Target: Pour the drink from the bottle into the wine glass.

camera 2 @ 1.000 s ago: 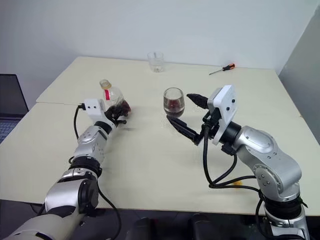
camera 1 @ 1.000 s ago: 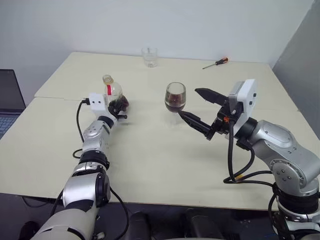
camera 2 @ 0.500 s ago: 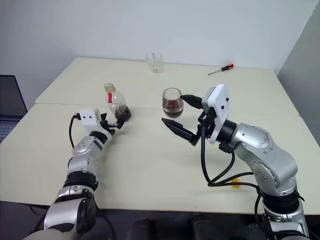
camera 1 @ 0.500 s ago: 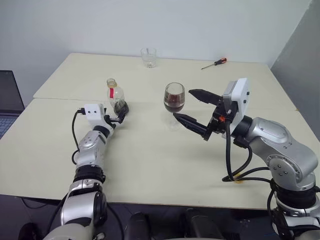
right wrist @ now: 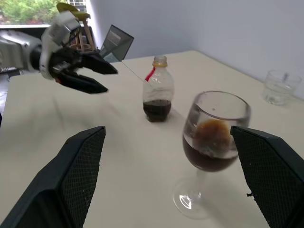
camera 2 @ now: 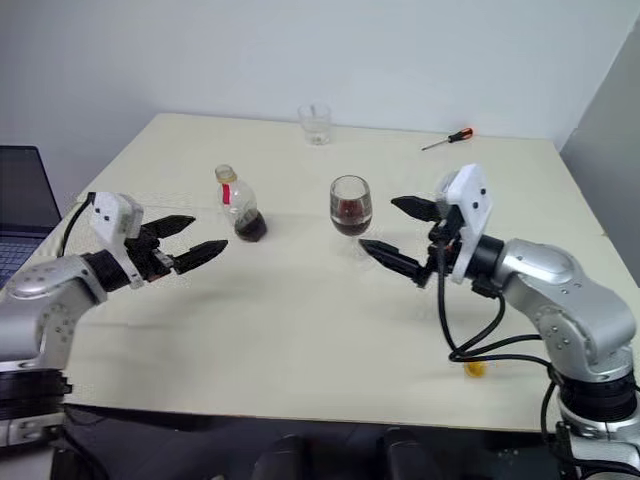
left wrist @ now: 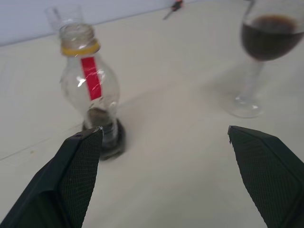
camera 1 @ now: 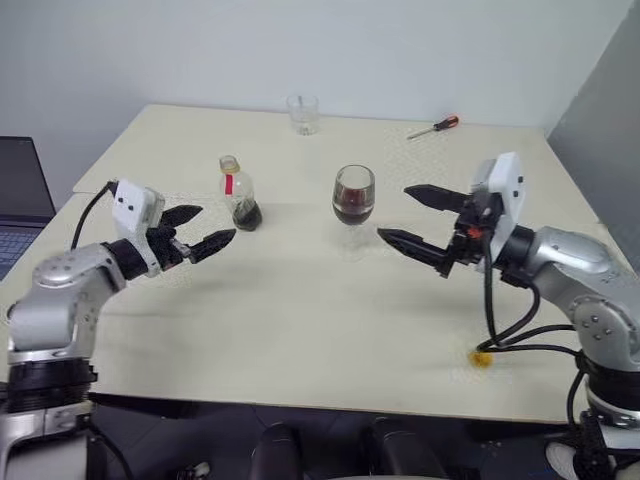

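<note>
While the bottle (camera 1: 238, 193) stands upright and uncapped on the pale desk (camera 1: 300, 320), the left tool (camera 1: 203, 232) hangs above the desk nearer the robot's left, its fingers spread wide and holding nothing, apart from the bottle. A shallow layer of the drink (left wrist: 103, 135) sits in the bottle's bottom; the left wrist view shows this close up, along with the red strip on its neck and a yellow ring at the mouth, details that are small in the head views. The wine glass (camera 1: 353, 195) stands on its foot to the right of the bottle, well apart from it, with dark liquid filling the lower part of its bowl. The right wrist view shows foam on that liquid's surface. The right tool (camera 1: 428, 222) hovers just to the right of the wine glass, fingers wide, gripping nothing and not touching the glass. The head views take in the far edge of the desk, where a short clear tumbler (camera 1: 302, 113) and a screwdriver (camera 1: 433, 127) with a red handle lie, and a laptop (camera 1: 20, 200) at the robot's left. A small orange thing (camera 1: 482, 356) lies on the desk near the right arm. The right wrist view catches the left tool (right wrist: 83, 72) across the desk, with its fingers parted.
</note>
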`<action>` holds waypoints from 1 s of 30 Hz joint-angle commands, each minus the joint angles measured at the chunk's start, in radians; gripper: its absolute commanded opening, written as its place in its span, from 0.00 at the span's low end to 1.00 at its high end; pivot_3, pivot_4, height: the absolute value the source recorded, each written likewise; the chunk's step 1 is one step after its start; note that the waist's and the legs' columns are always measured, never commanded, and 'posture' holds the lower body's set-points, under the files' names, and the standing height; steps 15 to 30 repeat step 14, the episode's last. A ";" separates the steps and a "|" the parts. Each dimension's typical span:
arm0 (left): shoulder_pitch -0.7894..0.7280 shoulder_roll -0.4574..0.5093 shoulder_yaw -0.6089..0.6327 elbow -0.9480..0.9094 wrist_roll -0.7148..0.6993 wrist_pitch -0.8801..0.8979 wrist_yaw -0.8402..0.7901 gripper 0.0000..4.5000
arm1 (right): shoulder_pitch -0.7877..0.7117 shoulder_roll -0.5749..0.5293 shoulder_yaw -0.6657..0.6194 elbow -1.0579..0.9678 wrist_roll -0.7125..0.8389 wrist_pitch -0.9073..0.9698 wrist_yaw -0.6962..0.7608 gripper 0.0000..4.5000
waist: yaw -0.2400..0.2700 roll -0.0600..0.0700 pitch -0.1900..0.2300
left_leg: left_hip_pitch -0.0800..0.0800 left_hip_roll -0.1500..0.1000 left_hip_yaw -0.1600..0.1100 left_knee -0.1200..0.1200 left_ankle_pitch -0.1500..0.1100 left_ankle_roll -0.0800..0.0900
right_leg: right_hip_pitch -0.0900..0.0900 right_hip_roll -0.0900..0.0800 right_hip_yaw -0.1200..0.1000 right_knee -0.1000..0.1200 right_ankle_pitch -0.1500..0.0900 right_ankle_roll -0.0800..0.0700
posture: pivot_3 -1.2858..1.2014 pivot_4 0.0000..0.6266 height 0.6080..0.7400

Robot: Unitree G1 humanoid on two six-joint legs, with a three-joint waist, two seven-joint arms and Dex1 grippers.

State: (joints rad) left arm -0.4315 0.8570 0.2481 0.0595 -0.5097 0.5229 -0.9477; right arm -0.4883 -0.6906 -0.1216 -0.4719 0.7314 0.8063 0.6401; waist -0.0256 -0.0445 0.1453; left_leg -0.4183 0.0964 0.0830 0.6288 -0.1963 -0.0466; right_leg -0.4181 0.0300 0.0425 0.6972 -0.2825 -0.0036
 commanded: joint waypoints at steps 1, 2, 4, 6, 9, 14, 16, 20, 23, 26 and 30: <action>-0.084 0.062 -0.014 -0.054 -0.032 0.016 -0.095 1.00 | -0.034 -0.059 -0.095 0.099 0.007 -0.028 0.059 1.00 | 0.000 0.000 0.000 | 0.000 0.000 0.000 0.000 0.000 0.000 | 0.000 0.000 0.000 0.000 0.000 0.000 | 0.52 0.24 1.00; -0.102 0.071 -0.022 -0.056 -0.034 0.024 -0.112 1.00 | -0.038 -0.079 -0.106 0.129 0.004 -0.039 0.084 1.00 | -0.002 0.001 0.000 | 0.000 -0.001 0.001 0.000 0.000 0.000 | 0.000 0.000 0.001 0.000 0.000 0.000 | 0.52 0.24 1.00; -0.122 0.081 -0.030 -0.063 -0.044 0.039 -0.140 1.00 | -0.033 -0.117 -0.109 0.175 -0.007 -0.057 0.140 1.00 | -0.003 0.002 0.001 | 0.000 -0.001 0.001 -0.001 0.000 0.000 | -0.001 0.000 0.001 0.000 0.000 0.000 | 0.52 0.24 1.00; -0.143 0.075 -0.019 -0.076 -0.075 0.076 -0.146 1.00 | -0.029 -0.143 -0.105 0.219 -0.013 -0.072 0.190 1.00 | -0.006 0.002 0.001 | 0.000 0.000 0.001 -0.001 0.000 0.000 | -0.001 0.001 0.002 0.000 -0.001 -0.001 | 0.52 0.24 1.00; -0.143 0.086 -0.015 -0.098 -0.097 0.113 -0.164 1.00 | -0.031 -0.161 -0.102 0.267 -0.005 -0.082 0.251 1.00 | -0.010 0.002 0.002 | 0.000 0.002 0.000 -0.002 0.000 0.000 | -0.002 0.003 0.002 0.000 -0.001 -0.001 | 0.52 0.24 1.00; -0.133 0.095 0.004 -0.116 -0.109 0.126 -0.178 1.00 | -0.056 -0.153 -0.094 0.315 -0.009 -0.098 0.293 1.00 | -0.010 0.004 0.003 | 0.000 0.002 0.000 -0.002 0.000 0.001 | -0.002 0.003 0.002 0.000 -0.001 -0.002 | 0.52 0.24 1.00; -0.133 0.095 0.004 -0.116 -0.109 0.126 -0.178 1.00 | -0.056 -0.153 -0.094 0.315 -0.009 -0.098 0.293 1.00 | -0.010 0.004 0.003 | 0.000 0.002 0.000 -0.002 0.000 0.001 | -0.002 0.003 0.002 0.000 -0.001 -0.002 | 0.52 0.24 1.00; -0.133 0.095 0.004 -0.116 -0.109 0.126 -0.178 1.00 | -0.056 -0.153 -0.094 0.315 -0.009 -0.098 0.293 1.00 | -0.010 0.004 0.003 | 0.000 0.002 0.000 -0.002 0.000 0.001 | -0.002 0.003 0.002 0.000 -0.001 -0.002 | 0.52 0.24 1.00; -0.133 0.095 0.004 -0.116 -0.109 0.126 -0.178 1.00 | -0.056 -0.153 -0.094 0.315 -0.009 -0.098 0.293 1.00 | -0.010 0.004 0.003 | 0.000 0.002 0.000 -0.002 0.000 0.001 | -0.002 0.003 0.002 0.000 -0.001 -0.002 | 0.52 0.24 1.00; -0.133 0.095 0.004 -0.116 -0.109 0.126 -0.178 1.00 | -0.056 -0.153 -0.094 0.315 -0.009 -0.098 0.293 1.00 | -0.010 0.004 0.003 | 0.000 0.002 0.000 -0.002 0.000 0.001 | -0.002 0.003 0.002 0.000 -0.001 -0.002 | 0.52 0.24 1.00; -0.133 0.095 0.004 -0.116 -0.109 0.126 -0.178 1.00 | -0.056 -0.153 -0.094 0.315 -0.009 -0.098 0.293 1.00 | -0.010 0.004 0.003 | 0.000 0.002 0.000 -0.002 0.000 0.001 | -0.002 0.003 0.002 0.000 -0.001 -0.002 | 0.52 0.24 1.00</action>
